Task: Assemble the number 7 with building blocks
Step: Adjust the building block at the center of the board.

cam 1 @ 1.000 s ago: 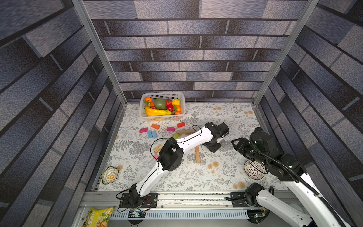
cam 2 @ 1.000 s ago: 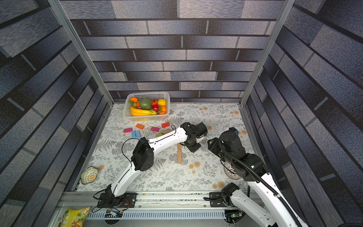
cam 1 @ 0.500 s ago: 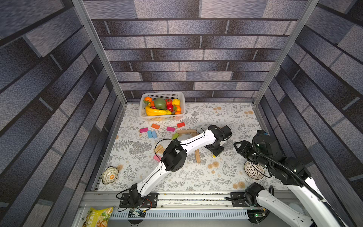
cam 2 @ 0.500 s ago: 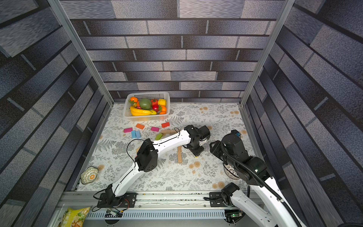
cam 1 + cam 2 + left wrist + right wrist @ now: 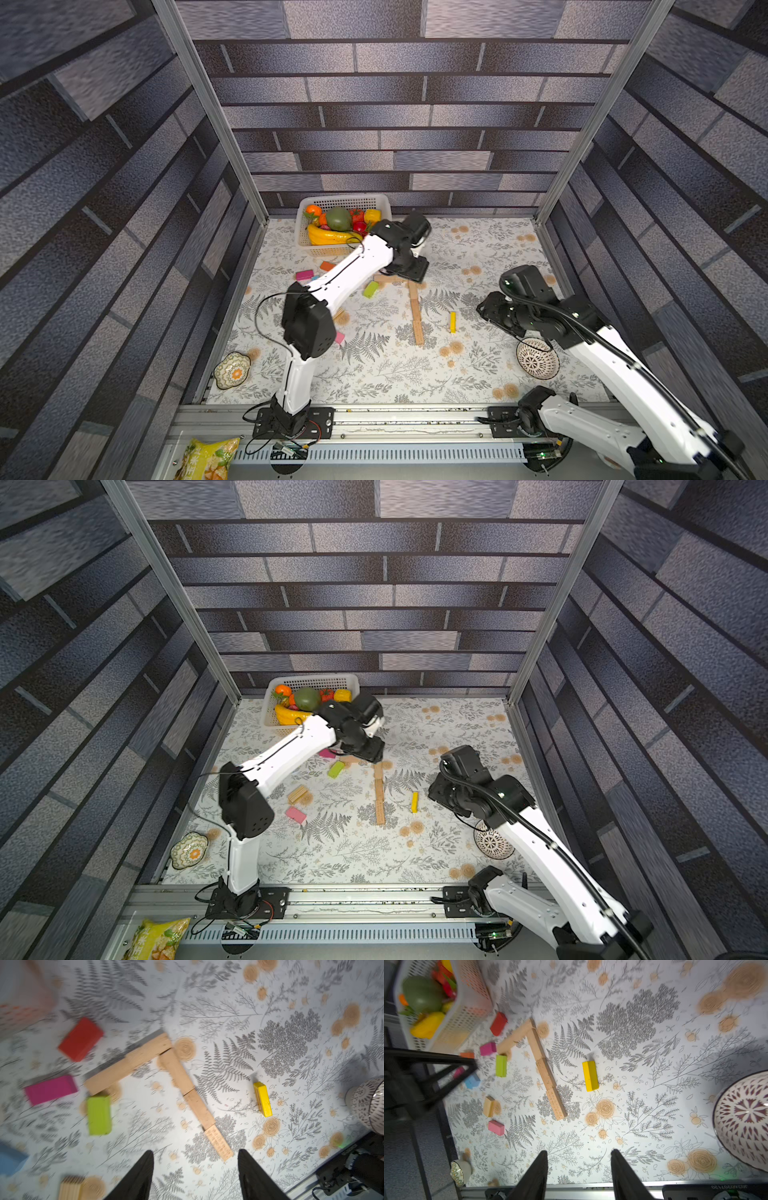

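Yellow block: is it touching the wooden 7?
No, the yellow block lies by itself beside the wooden 7's stem, with a clear gap between them.

Mid-frame in a top view lies the number 7 (image 5: 416, 316), basket (image 5: 329, 251) upper left, bowl (image 5: 537, 358) lower right.

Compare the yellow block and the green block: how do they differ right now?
The yellow block stands on a narrow long edge; the green block lies flat. The yellow block sits alone on the side of the stem nearer the right arm; the green block lies on the other side, by the free end of the bar. Both are painted blocks, held by neither arm.
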### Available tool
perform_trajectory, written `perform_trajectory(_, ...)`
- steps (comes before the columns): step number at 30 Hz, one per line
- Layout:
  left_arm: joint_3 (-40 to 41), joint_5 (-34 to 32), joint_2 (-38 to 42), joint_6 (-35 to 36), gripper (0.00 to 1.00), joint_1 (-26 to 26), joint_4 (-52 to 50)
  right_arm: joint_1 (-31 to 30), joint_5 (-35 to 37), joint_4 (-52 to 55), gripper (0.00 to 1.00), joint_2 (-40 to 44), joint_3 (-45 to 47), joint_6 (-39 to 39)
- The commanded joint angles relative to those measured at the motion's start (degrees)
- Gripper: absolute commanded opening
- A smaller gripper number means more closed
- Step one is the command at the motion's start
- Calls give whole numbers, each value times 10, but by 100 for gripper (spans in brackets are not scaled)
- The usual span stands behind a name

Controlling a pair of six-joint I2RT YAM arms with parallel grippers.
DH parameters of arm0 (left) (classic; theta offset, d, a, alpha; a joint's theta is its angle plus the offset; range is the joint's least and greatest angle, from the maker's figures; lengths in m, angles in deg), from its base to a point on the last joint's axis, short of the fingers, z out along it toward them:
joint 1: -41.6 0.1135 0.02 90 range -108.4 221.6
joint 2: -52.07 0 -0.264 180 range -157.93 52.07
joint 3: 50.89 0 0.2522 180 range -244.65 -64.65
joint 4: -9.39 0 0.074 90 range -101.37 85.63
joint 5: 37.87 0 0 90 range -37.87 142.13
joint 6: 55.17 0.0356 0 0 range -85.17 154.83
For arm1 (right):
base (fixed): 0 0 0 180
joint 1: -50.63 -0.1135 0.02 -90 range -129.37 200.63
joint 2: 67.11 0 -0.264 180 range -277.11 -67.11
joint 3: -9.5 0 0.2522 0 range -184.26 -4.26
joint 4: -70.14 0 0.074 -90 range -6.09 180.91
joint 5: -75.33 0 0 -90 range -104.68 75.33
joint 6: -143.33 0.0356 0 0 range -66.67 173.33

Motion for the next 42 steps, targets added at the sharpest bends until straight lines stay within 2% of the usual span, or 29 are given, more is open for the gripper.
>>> perform_trajectory(1, 119, 18, 119, -43, 67, 42, 1, 3, -64, -32, 51, -60, 52, -20)
perform_trajectory(7, 325, 31, 304, -54, 68, 115, -5, 2, -67, -72, 50, -213, 14, -88)
perform_trajectory(10, 386, 39, 364, -61, 68, 139, -13, 2, -67, -90, 48, -279, -13, -110)
perform_trajectory(15, 434, 57, 422, -71, 68, 168, -22, 3, -67, -114, 45, -340, -34, -122)
perform_trajectory(20, 440, 64, 441, -66, 68, 181, -40, 4, -52, -102, 42, -375, -44, -129)
perform_trajectory(26, 446, 75, 441, -64, 68, 185, -36, 4, -22, -83, 41, -372, -42, -125)
perform_trajectory(33, 443, 87, 425, -71, 69, 185, -19, 23, -18, -94, 41, -370, 0, -132)
perform_trajectory(35, 440, 88, 420, -70, 69, 185, -18, 29, -14, -99, 36, -358, 26, -131)
perform_trajectory(38, 441, 91, 414, -71, 69, 184, -16, 38, -7, -105, 21, -335, 41, -132)
perform_trajectory(42, 441, 96, 404, -75, 69, 181, -11, 50, -11, -114, 19, -315, 52, -138)
